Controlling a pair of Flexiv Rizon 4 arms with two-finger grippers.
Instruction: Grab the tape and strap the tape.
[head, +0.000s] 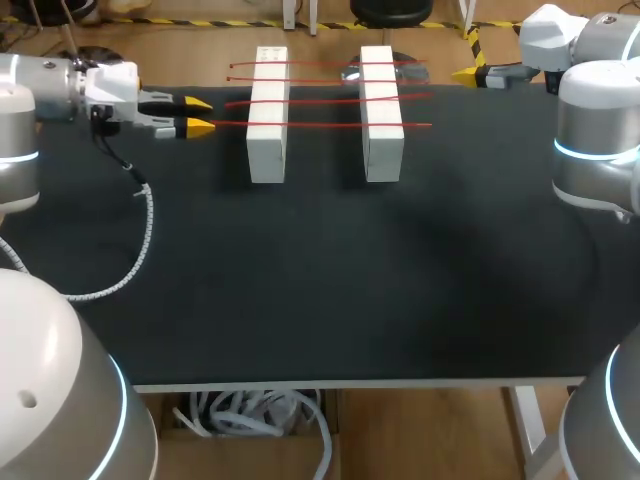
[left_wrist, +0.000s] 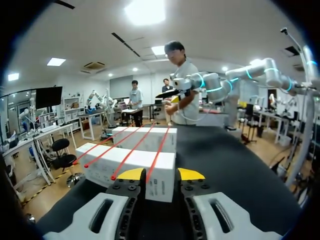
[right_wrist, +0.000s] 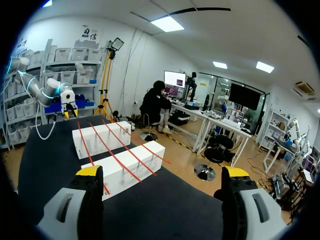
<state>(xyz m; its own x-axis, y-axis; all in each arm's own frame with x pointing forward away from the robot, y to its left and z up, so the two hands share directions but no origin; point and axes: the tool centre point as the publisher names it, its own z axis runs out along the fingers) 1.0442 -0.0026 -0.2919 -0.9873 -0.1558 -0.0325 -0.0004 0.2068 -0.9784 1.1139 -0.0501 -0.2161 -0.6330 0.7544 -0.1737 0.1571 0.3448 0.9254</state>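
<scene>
At the far side of the table, toward 12 o'clock in the head view, four red tapes lie across two white blocks, their long axes running 9 to 3 o'clock. The left gripper sits at 9 o'clock of the blocks, fingers slightly spread and pinching nothing. The nearest tape's end lies just ahead of its gap. The right gripper, fingers wide apart, stands well off near 2 o'clock. Judgement: the left arm is nearer, and a short advance toward 3 o'clock should take that end.
</scene>
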